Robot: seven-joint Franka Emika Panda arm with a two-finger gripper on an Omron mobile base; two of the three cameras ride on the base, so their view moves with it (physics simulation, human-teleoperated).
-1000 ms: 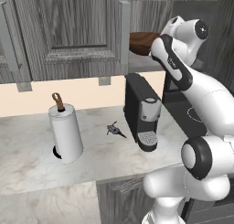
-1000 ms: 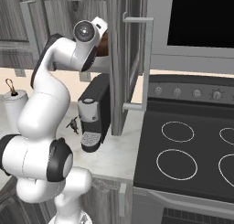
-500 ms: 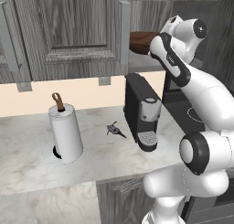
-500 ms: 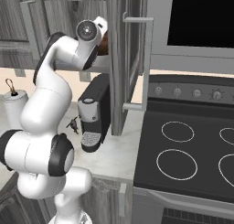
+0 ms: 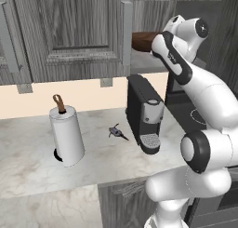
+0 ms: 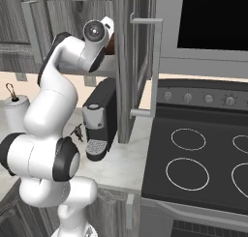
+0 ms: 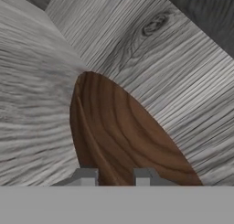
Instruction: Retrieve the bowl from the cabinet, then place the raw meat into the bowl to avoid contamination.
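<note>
Where bowl (image 7: 123,136) sits inside cabinet (image 7: 183,72) — end effector (image 7: 116,177) clamped on near rim, walls crowding close.

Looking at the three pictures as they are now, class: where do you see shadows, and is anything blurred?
Left base view: sharp, with no real shadow under the paper-towel roll, just the holder's black base. Right base view: even light, the stove without glare. Hand view: the bowl looms close and stretched, its grain slightly soft.
</note>
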